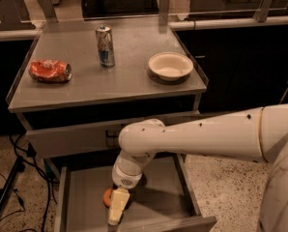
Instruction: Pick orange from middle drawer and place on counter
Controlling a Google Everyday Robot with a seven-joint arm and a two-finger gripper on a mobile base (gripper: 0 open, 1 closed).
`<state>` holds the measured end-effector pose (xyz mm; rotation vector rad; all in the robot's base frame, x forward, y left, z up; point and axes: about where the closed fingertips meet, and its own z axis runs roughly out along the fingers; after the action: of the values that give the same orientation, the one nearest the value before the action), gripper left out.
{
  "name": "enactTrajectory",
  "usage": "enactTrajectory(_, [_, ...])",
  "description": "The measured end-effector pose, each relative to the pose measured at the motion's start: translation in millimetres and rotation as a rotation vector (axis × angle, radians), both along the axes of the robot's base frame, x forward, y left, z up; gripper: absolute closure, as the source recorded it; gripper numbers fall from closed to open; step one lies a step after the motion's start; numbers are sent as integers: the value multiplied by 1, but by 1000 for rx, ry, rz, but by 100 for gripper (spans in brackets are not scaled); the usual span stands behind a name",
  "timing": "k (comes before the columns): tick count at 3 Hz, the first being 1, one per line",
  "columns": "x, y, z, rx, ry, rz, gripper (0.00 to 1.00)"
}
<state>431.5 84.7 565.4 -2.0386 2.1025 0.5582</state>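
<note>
The orange [107, 197] lies on the floor of the open middle drawer [86, 197], mostly hidden behind my gripper. My gripper [117, 207] reaches down into the drawer from the white arm, its cream fingers [118, 206] right at the orange, touching or close around it. The counter [129, 76] is the flat grey top above the drawer.
On the counter are a crushed red-and-silver can on its side at the left, an upright can [105, 45] in the middle and a white bowl [170, 65] at the right. Black cables [13, 178] hang left of the cabinet. Speckled floor lies at the right.
</note>
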Motion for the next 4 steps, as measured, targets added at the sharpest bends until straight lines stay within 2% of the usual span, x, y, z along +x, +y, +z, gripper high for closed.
enactTrajectory(1, [11,-3,-17,-6,8,-64,0])
enactTrajectory(3, [1,4,-22,11,25,-61,0])
enactTrajectory(4, [1,33,-36,43,49,-46,0])
